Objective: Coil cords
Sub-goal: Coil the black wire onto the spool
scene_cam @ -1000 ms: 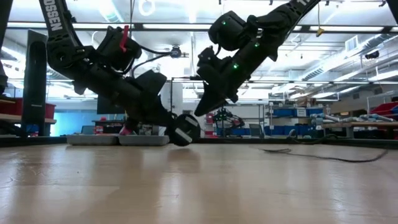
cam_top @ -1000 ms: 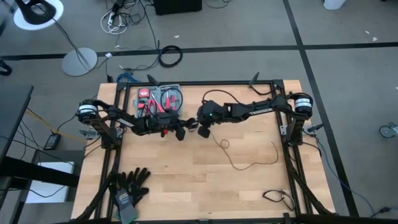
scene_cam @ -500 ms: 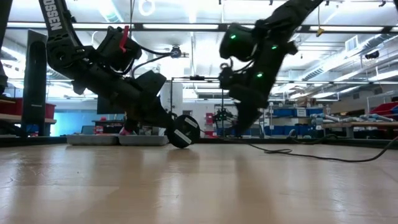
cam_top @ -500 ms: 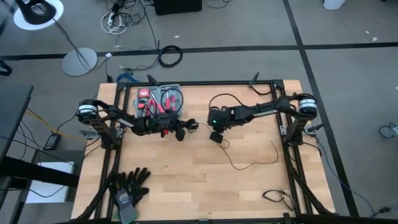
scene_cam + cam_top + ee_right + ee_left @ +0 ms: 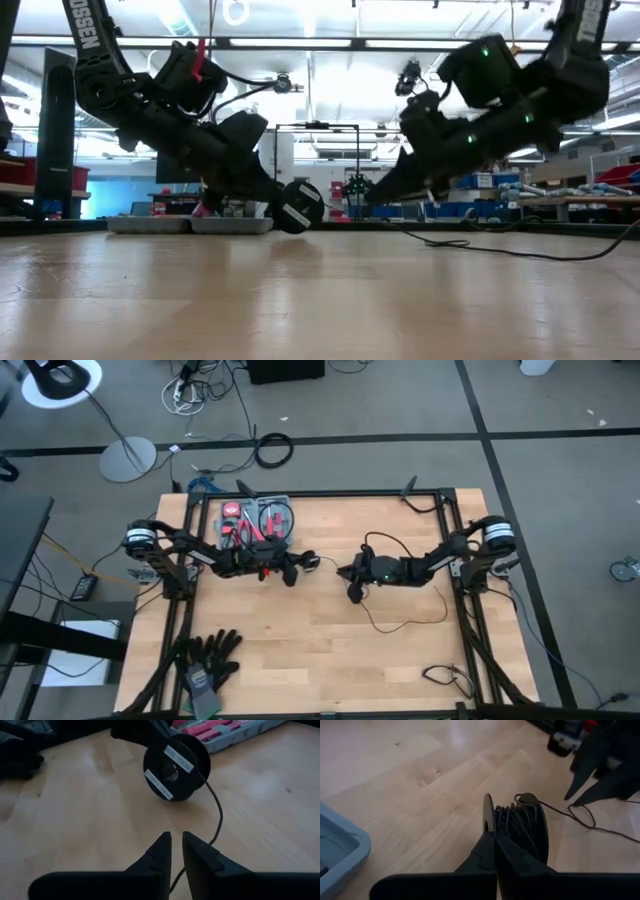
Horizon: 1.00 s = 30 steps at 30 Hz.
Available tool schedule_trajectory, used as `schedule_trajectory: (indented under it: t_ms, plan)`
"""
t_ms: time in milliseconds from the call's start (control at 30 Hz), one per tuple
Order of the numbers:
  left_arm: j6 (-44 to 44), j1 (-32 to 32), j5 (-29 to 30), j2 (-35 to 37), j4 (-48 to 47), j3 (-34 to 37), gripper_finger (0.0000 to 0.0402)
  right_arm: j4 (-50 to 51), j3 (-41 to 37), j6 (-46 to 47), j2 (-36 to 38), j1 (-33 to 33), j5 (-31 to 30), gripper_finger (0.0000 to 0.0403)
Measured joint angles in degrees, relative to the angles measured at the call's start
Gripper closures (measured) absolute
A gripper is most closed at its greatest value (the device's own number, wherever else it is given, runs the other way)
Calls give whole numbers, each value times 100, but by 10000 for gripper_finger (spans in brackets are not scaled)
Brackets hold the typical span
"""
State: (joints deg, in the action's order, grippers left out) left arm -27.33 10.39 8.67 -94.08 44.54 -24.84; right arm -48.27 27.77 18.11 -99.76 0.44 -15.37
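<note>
We see the cord (image 5: 400,622), a thin black wire, running loose across the right half of the wooden table (image 5: 300,650), its slack curving toward the near-right before doubling back to a small black spool (image 5: 175,767) at the table's middle. Several turns of wire are already wound on that spool (image 5: 520,832), so we judge the coiling to be partly done, with a long tail left on the boards.

The left gripper (image 5: 494,847) has its fingers pinched together on the spool's flange, holding it on edge at the tabletop, apparently so the reel stays put while wire is fed onto it. In the low view the spool (image 5: 297,208) shows just off the wood at the tip of that arm.

The right gripper (image 5: 172,845) hangs low just right of the spool, pointed at it. Its fingers are nearly together with a narrow gap between them; the cord (image 5: 218,815) passes beside and beneath their tips, and we cannot tell whether they have hold of it. We judge it is placed there to guide or take up the slack for the next turn.

Farther out, a grey tray of red-handled tools (image 5: 257,520) sits at the far-left edge, a pair of black gloves (image 5: 210,655) at the near-left, and a pair of black-framed safety glasses at the near-right corner.
</note>
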Motion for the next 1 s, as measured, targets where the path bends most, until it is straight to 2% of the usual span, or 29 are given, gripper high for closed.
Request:
schedule_trajectory:
  t_ms: [200,433,667,800,1000]
  plan:
    - [0,0,-52,0,136,1,401,-292,59,9,-318,-17,-141,343]
    - [1,0,-81,0,240,0,401,-146,109,-87,-324,-104,-653,302]
    - [11,-2,-81,0,243,0,401,30,107,-165,-326,-143,-663,267]
    - [34,0,-81,0,299,0,401,143,107,33,-326,-112,-652,265]
    - [122,0,-80,2,562,0,401,522,107,554,-328,-104,-501,284]
